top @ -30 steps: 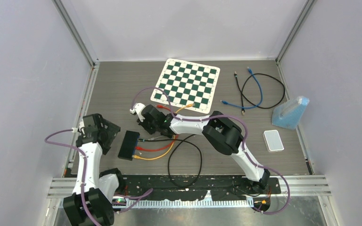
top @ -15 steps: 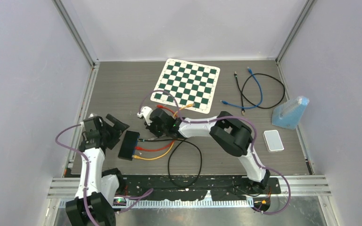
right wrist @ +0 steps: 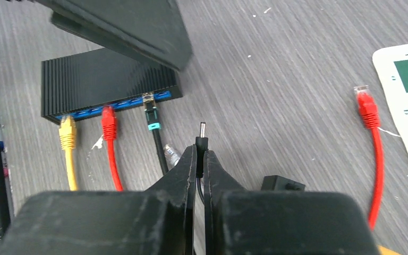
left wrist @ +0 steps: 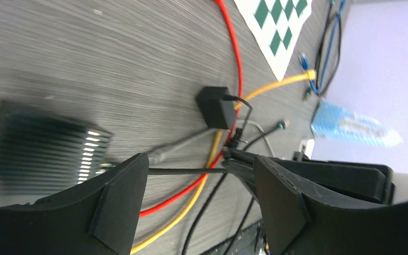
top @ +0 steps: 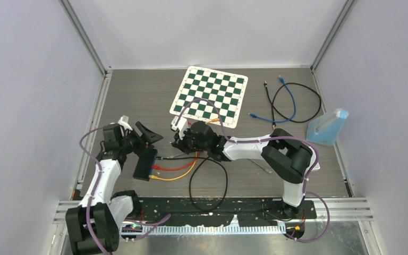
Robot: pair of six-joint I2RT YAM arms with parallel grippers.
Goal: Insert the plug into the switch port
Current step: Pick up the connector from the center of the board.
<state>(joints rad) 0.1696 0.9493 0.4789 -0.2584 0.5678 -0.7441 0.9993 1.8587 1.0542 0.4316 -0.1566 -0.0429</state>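
Setting: robotics lab test cell. Evidence: plain lilac enclosure walls [top: 32, 79], aluminium frame posts [top: 85, 37], grey wood-grain tabletop [top: 138, 95], green-and-white checkerboard calibration sheet [top: 209, 97].

Enclosed on three sides by plain pale lilac walls [top: 26, 79]. Floored with a grey wood-grain tabletop [top: 133, 95]. Framed at the corners by slanting silver aluminium posts [top: 85, 37]. Lit softly, evenly.

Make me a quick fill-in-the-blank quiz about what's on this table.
1. The small plug is pinched in the jaws of the ____ arm.
2. Three cables sit in the black box: a yellow cable, a black cable and a ____ one.
3. The chessboard has white and ____ squares.
4. The jaws of the left arm are ____, holding nothing.

Missing words: right, red, green, open.
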